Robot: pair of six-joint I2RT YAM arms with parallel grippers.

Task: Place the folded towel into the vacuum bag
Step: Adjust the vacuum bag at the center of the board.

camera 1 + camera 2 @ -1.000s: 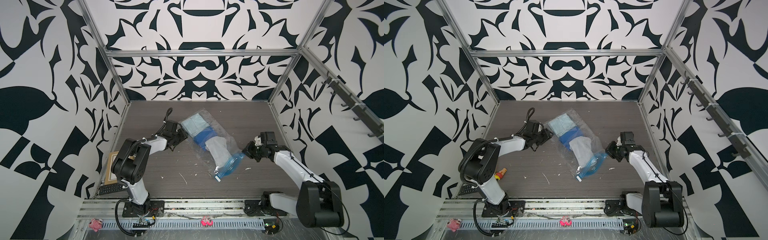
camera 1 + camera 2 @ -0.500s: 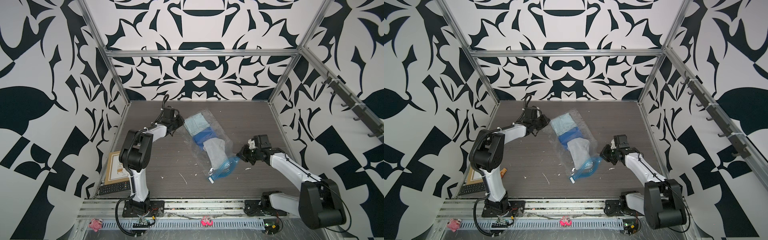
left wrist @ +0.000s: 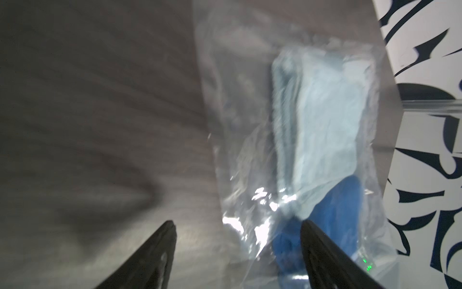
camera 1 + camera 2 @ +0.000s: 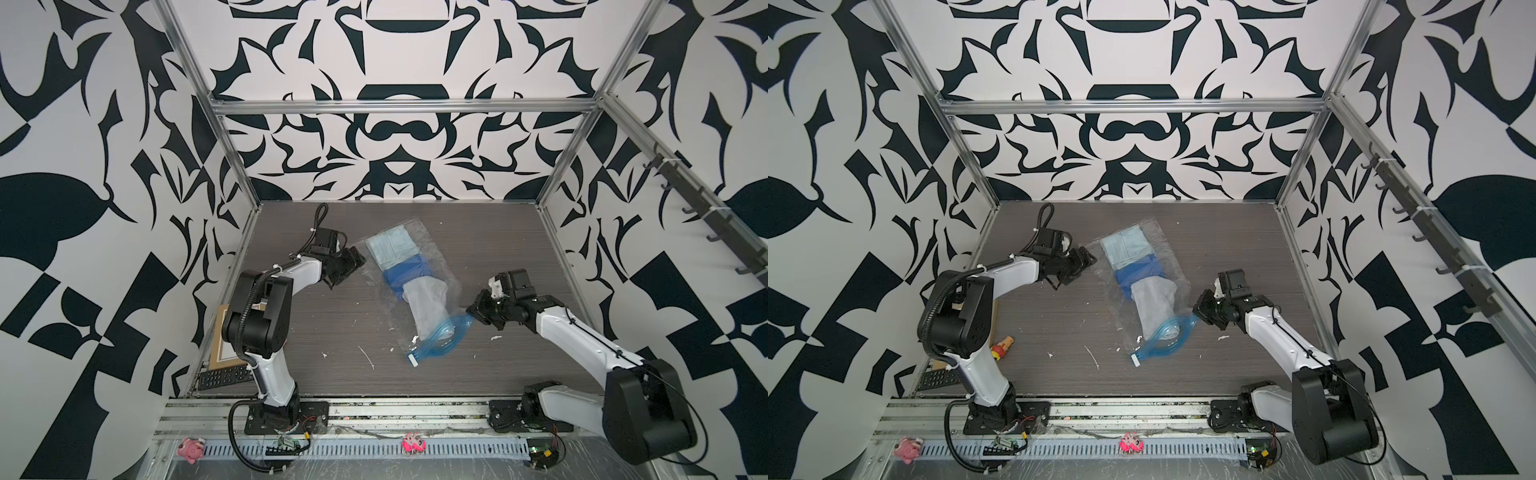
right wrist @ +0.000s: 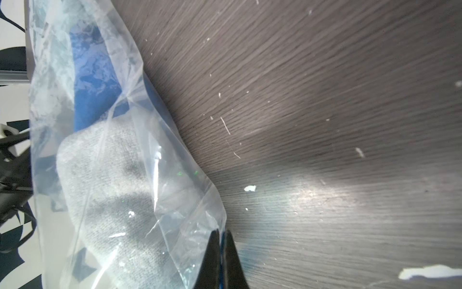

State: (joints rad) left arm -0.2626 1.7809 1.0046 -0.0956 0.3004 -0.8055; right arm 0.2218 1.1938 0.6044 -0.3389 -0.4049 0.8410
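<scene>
In a top view my left claw (image 4: pixel 356 261) has spread open; right claw (image 4: pixel 471 311) pinches one bag (image 4: pixel 434 259) holding three towels (image 4: pixel 390 249).

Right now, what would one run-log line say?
bag: towels inside | left fingers: open, beside bag | right fingers: shut on bag's zip end

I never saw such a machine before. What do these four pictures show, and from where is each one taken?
Two white-and-black robot arms stand at a dark table. Two pictures look down from above; the other two come from a small camera on each arm's wrist. On the table lies a clear plastic bag with a light blue towel, a dark blue towel and a grey towel inside. The right tool is shut on the bag's blue zip end. The left tool is open beside the bag, gripping nothing.
</scene>
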